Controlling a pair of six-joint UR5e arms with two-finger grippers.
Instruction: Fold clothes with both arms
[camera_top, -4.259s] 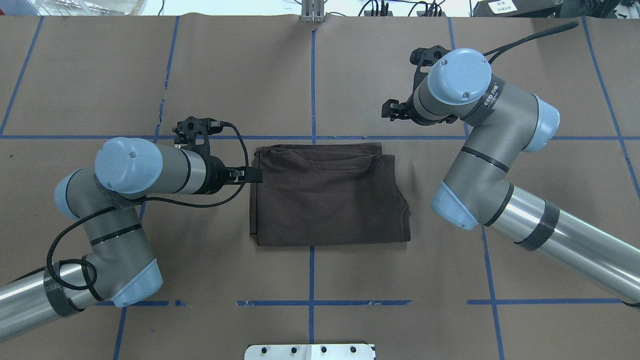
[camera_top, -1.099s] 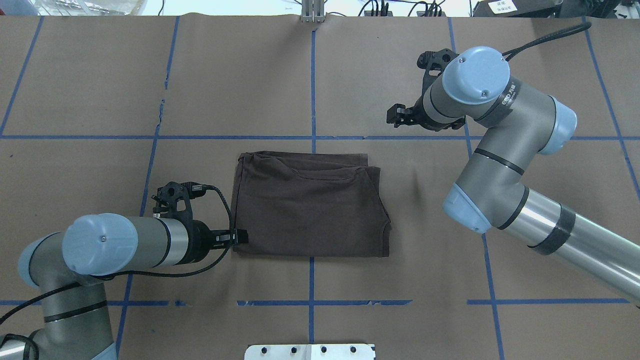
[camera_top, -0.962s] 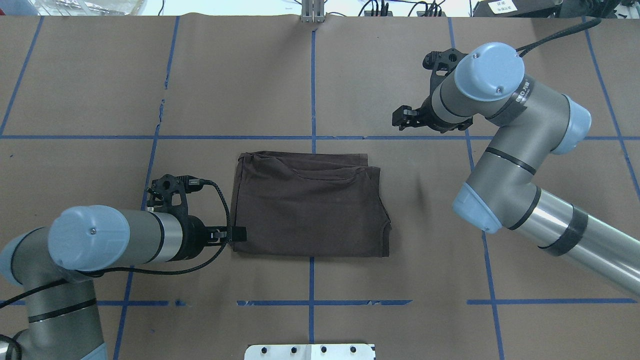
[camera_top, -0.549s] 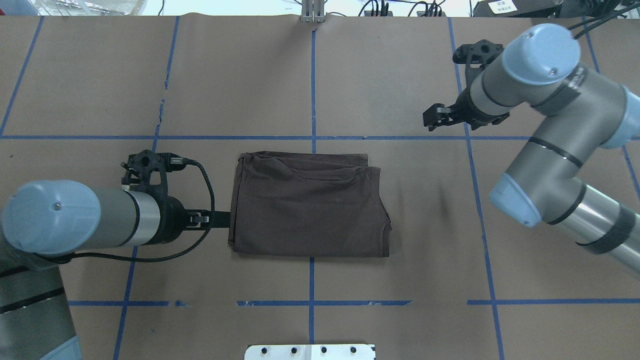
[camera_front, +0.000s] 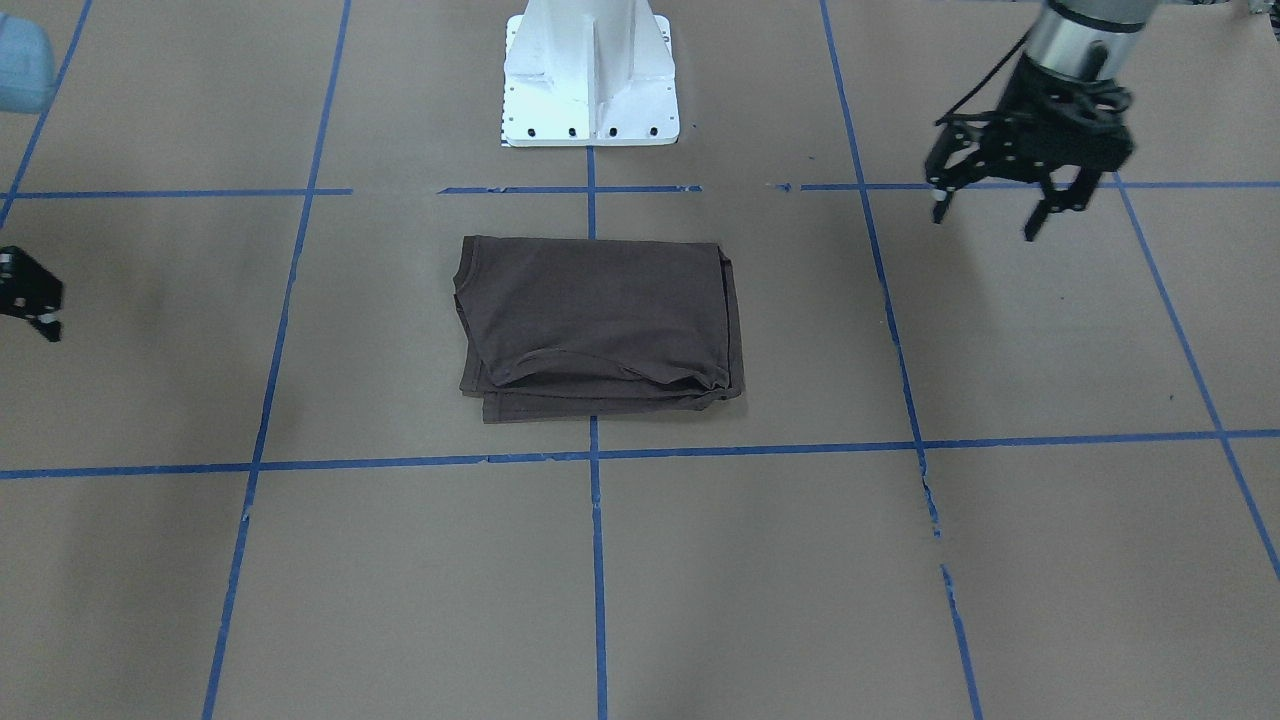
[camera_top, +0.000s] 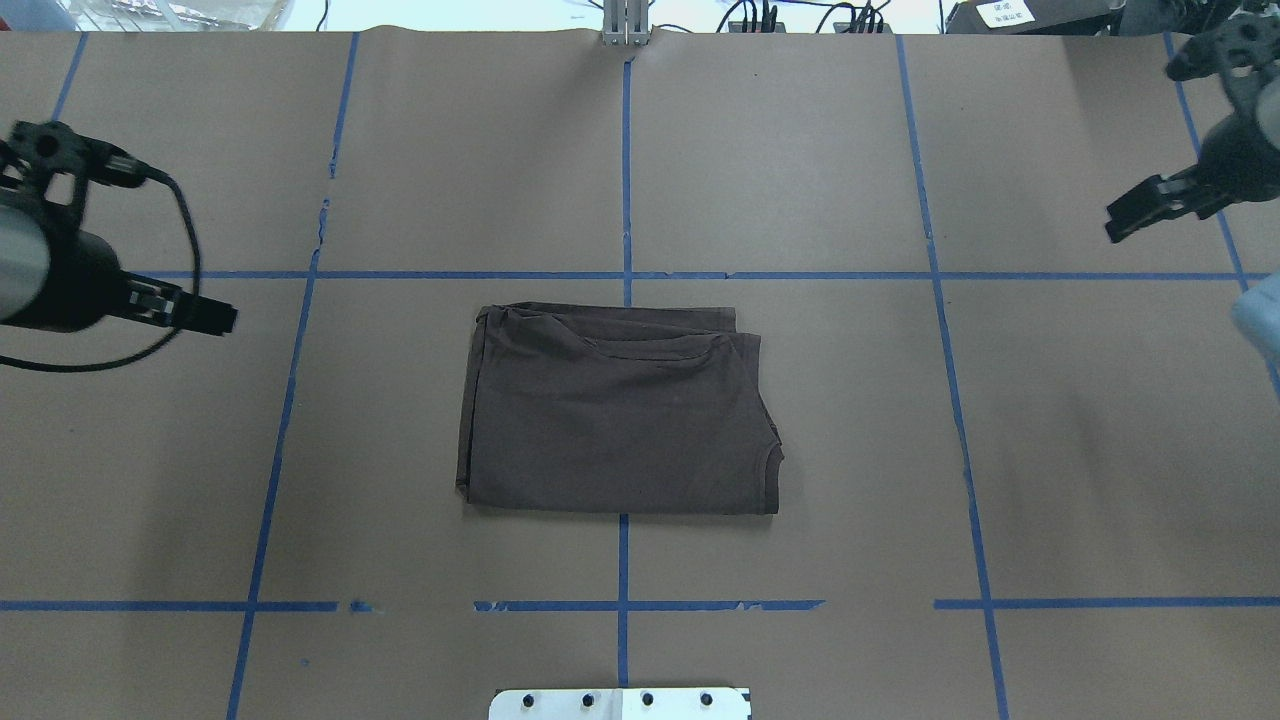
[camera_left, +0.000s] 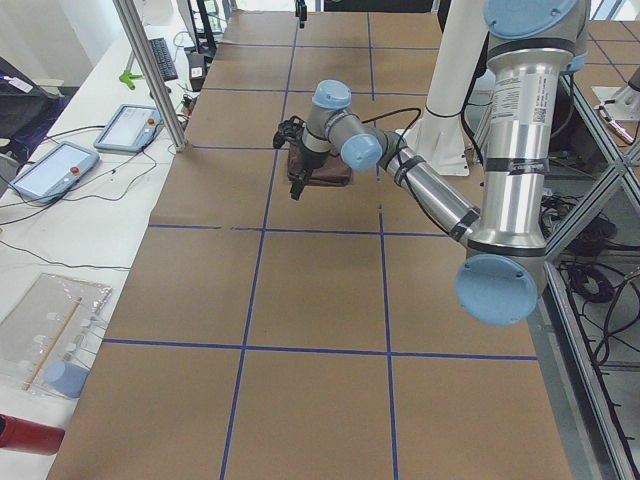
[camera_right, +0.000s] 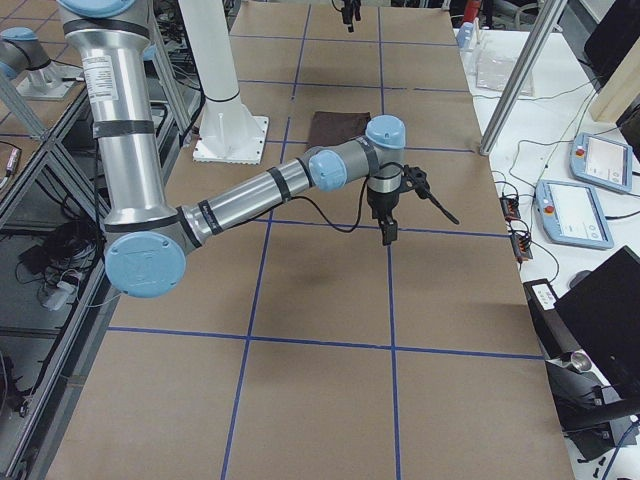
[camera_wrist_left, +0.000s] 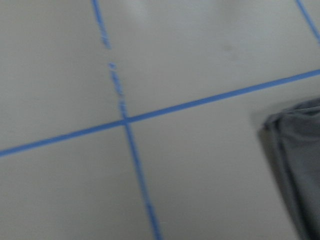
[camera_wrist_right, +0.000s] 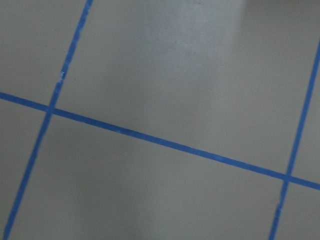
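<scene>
- left gripper (camera_top: 205, 316): jaws spread wide, empty, well clear of the shirt's left edge.
- T-shirt (camera_top: 615, 410): folded rectangle at the centre of the table (camera_top: 400, 150), long axis left-right.
- right gripper (camera_top: 1125, 215): far right, nothing held; opening can't be told.
- Left arm looks nearer; the shirt lies inboard of it, slightly toward the base.

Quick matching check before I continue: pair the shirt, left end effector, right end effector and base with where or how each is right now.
Things:
1. shirt
2. left end effector
3. right end effector
4. base

States:
A. white, at the table edge on the robot's side
B. open and empty, near the overhead view's left edge
C. folded flat mid-table, nothing touching it
D. near the overhead view's right edge

Pairs: 1-C, 2-B, 3-D, 4-A
</scene>
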